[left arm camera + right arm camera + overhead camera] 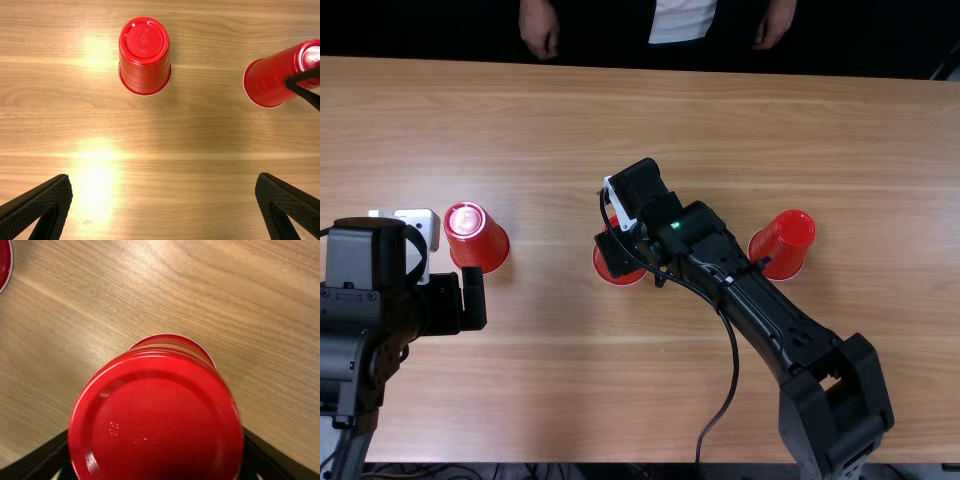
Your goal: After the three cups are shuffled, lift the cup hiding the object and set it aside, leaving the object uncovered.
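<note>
Starting at the tool: the R gripper (625, 250) is set down over the mid cup (611, 270), w/ the R arm (770, 320) stretched from the bottom right to the table's middle. In the right wrist view the cup's flat base is seen from above, very near, betw. the gripper's two sides. Whether the cup is pinched or only straddled cannot be told, as the contact is hidden by the base. The cup is upside down, and its white-edged rim is seen low against the wood. A small green light (675, 226) is lit on the arm.

The L gripper (162, 197) is held high at the table's left part, fingers (42, 205) spread wide, only bare wood betw. them. The left cup (145, 55) is stood ahead of it, upside down, apart from the fingers.

The right cup (783, 243) is seen just beside the R arm, at its outer side, also base up. The 3 cups are all red and are lined approx. in one row across the table, well apart from each other. What is under them is hidden, so the object's place cannot be told.

The table (640, 120) is of light brown wood w/ long grain; lamp glare is seen on it in the left wrist view. Behind its far edge the room is dark.
</note>
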Tool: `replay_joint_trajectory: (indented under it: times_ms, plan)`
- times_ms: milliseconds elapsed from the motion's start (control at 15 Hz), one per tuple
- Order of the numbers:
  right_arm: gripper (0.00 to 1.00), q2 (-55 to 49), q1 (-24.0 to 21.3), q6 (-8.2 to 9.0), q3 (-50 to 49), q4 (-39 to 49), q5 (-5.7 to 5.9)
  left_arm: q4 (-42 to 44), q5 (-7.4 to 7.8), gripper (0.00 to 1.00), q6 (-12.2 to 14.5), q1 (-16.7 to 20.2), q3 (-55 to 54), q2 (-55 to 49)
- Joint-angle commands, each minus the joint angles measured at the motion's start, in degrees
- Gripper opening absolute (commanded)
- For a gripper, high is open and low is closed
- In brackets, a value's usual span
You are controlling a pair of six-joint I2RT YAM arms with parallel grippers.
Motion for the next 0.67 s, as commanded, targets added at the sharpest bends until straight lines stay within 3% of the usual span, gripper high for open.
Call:
replay_joint_trajectory:
  times_ms: [0, 200, 600]
  plan:
    - [0.23, 2.2, -0.2, 0.58, 1.6, 0.1, 0.70, -0.1, 0.72, 1.00, -0.1, -0.3, -0.4, -0.8]
    - [0.00, 2.1, -0.2, 0.58, 1.6, 0.1, 0.60, -0.1, 0.72, 1.00, -0.1, -0.3, -0.4, -0.8]
    - [0.00, -6.0, -0.3, 0.68, 3.5, 0.2, 0.18, 0.2, 0.72, 1.00, -0.1, -1.2, -0.5, -0.8]
